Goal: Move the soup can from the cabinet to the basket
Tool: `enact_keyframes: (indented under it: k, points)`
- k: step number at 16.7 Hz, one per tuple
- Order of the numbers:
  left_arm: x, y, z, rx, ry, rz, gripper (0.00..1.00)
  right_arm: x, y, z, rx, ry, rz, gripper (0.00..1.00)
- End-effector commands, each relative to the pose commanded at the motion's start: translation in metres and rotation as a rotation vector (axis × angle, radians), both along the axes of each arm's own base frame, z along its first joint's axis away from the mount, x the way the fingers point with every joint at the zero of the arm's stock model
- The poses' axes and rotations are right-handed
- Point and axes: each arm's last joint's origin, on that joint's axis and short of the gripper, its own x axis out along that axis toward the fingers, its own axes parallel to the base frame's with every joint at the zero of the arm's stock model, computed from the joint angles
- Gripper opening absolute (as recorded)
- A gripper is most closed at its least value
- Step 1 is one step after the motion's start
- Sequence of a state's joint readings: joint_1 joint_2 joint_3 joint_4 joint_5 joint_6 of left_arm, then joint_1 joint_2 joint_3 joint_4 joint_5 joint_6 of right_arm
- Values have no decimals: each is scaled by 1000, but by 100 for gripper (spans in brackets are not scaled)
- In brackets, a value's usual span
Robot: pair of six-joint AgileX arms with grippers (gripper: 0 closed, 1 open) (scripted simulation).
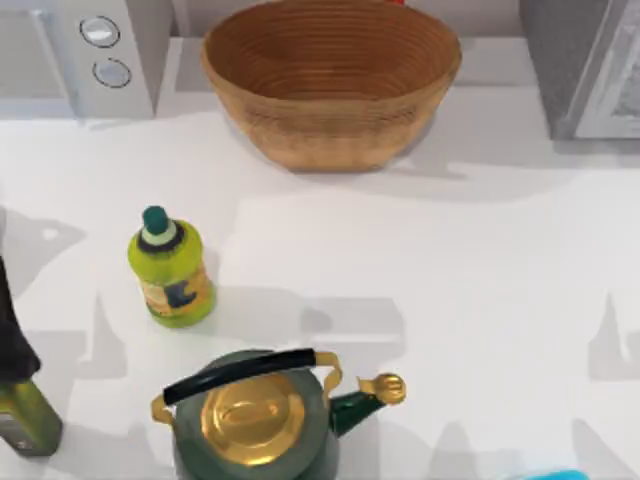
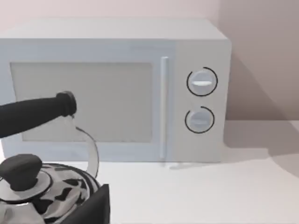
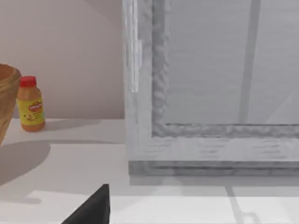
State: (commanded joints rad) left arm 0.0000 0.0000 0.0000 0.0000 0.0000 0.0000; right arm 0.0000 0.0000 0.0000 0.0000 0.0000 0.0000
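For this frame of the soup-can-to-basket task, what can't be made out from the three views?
- Soup can: unseen; cabinet interior hidden behind its closed door in the right wrist view, and the cabinet is cut by the top view's edge.
- Basket: far rim cut by the top edge.
- Left tool, right tool: open or shut cannot be told.
- Kettle: base cut by the bottom edge.

Bright even light, soft grey shadows on table
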Motion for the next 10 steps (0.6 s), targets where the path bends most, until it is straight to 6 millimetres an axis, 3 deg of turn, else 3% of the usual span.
enact_keyframes:
  k: [3,5,7,10]
  points:
    - [0,0,0,0,0,0,100,0,0,2,0,4,0,100]
    - [0,0,0,0,0,0,100,0,1,14,0,19,-1,100]
    - [0,0,0,0,0,0,100,2,2,36,-2,38,-2,100]
    - [0,0,0,0,0,0,100,9,4,84,-4,55,-1,100]
